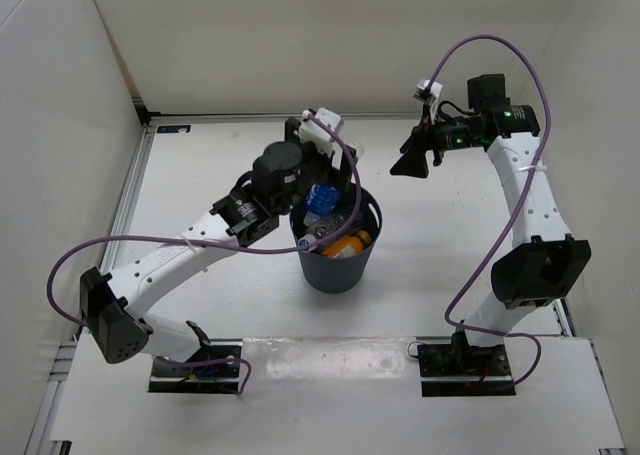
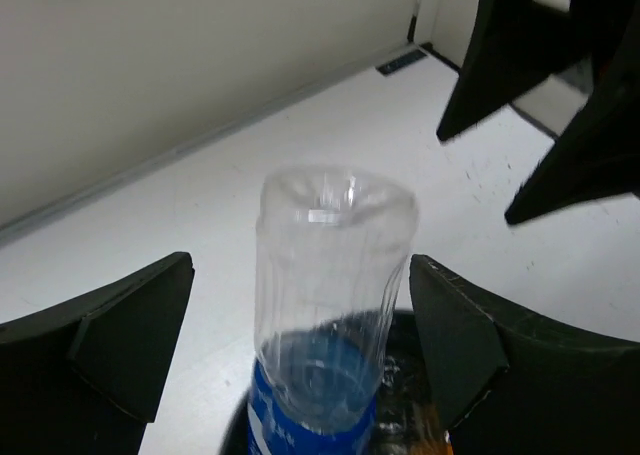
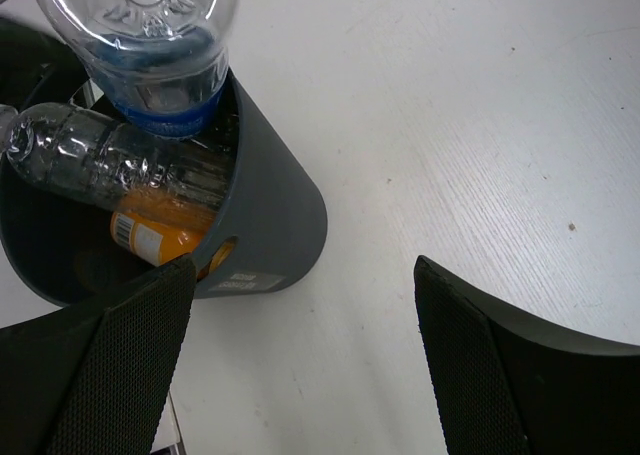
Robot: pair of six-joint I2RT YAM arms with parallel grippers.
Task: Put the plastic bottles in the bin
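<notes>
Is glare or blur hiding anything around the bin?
Top external: even light, soft shadows, round dark grey-blue plastic bin sharp. Left wrist: clear blue-labelled plastic bottle slightly soft, glint on its base. Right wrist: glints on the lying clear bottle, short orange bottle readable.

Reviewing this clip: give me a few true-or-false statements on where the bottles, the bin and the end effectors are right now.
1. The blue-labelled bottle sticks out of the bin, base up. True.
2. The left end effector is clamped on that bottle. False: it is open, with a gap on each side of the bottle.
3. The orange bottle lies outside the bin. False: it is inside the bin.
4. The right end effector is open and empty. True.
</notes>
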